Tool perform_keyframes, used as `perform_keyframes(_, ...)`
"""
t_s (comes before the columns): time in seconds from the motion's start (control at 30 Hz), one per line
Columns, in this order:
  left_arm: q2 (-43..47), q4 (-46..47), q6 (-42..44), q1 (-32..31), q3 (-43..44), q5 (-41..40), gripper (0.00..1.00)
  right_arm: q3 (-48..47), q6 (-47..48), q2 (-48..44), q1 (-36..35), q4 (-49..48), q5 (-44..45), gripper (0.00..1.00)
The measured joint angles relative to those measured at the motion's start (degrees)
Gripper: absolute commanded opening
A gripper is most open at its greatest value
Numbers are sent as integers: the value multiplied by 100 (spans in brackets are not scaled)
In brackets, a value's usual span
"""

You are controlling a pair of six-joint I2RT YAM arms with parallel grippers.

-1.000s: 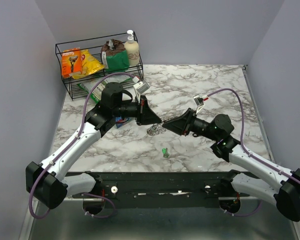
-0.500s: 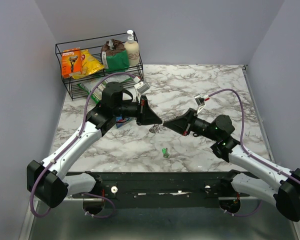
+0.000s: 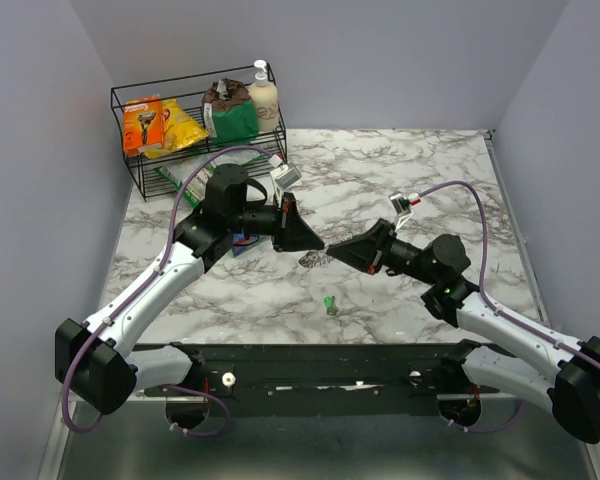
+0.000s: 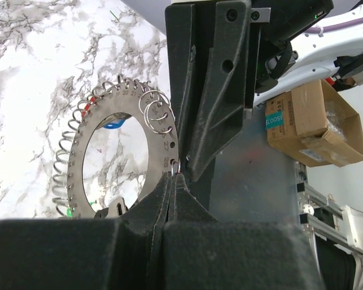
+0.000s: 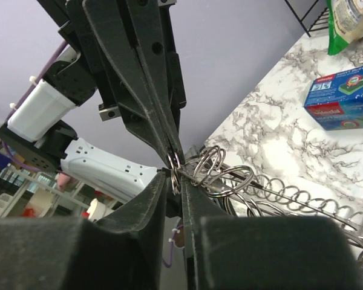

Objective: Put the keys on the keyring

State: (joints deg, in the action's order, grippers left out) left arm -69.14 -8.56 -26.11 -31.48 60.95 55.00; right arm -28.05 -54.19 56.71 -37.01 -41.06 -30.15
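Note:
The keyring, a flat metal disc (image 4: 163,142) edged with many small split rings (image 4: 159,115), hangs above the table between both grippers and shows small in the top view (image 3: 310,259). My left gripper (image 3: 318,243) is shut, pinching a small split ring at the disc's rim (image 4: 174,171). My right gripper (image 3: 333,246) meets it tip to tip, its jaws closed on the same rim and a split ring (image 5: 175,168). A green-headed key (image 3: 330,303) lies on the marble in front of them. No blue or red key shows clearly.
A black wire rack (image 3: 130,165) with packets and a bottle (image 3: 264,95) stands at the back left. A blue box (image 5: 342,103) lies on the marble table (image 3: 400,170) under the left arm. Pale lavender walls close in the left, back and right sides.
Both grippers stay tip to tip on the keyring. The right arm has hardly moved. The green key has not moved.

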Motion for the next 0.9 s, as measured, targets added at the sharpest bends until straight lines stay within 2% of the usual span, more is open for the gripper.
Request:
perform_keyframes(0.57,-2,-83,81,-42,-105,11,0,378,-188,-74,-2,-520,55,28)
perform_keyframes(0.77,-39,-87,103,-52,-444,-264,0,835,-236,149,0,-1025,151,29)
perform_keyframes(0.9,-164,57,7,-52,-1021,-684,0,1117,-293,505,2,-1519,199,30)
